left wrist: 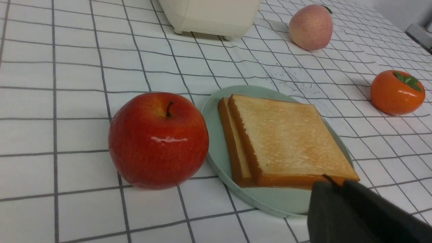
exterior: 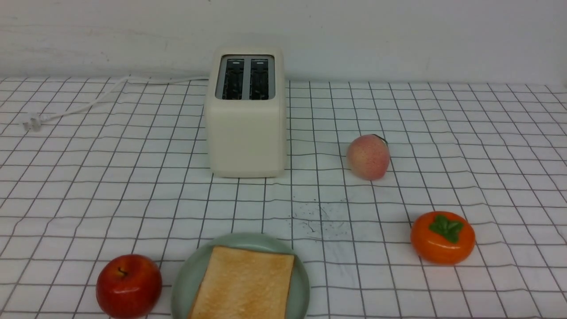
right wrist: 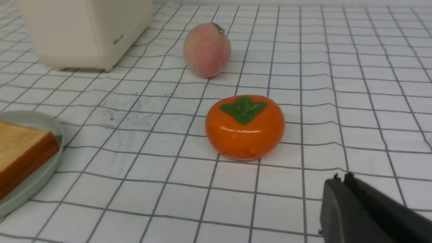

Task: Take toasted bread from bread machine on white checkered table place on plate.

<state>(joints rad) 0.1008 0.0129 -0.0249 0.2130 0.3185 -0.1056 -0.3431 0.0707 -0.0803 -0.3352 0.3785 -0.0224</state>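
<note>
Bright, even, diffuse lighting is recorded in all three views; no hard shadows are cast. Soft shadows are seen beneath the bread machine (exterior: 246, 116) and beside the peach (exterior: 368, 157). Small specular highlights are noted on the red apple (left wrist: 158, 139) and the persimmon (right wrist: 245, 127). Front view is slightly soft throughout, with the white checkered table (exterior: 487, 146) grid lines gently bowed toward 3 and 9 o'clock. The right gripper (right wrist: 341, 180) is rendered dark and blurred at 5 o'clock.

Staged tabletop test setup, checkered cloth (exterior: 443, 133), bare white wall (exterior: 398, 35)
</note>
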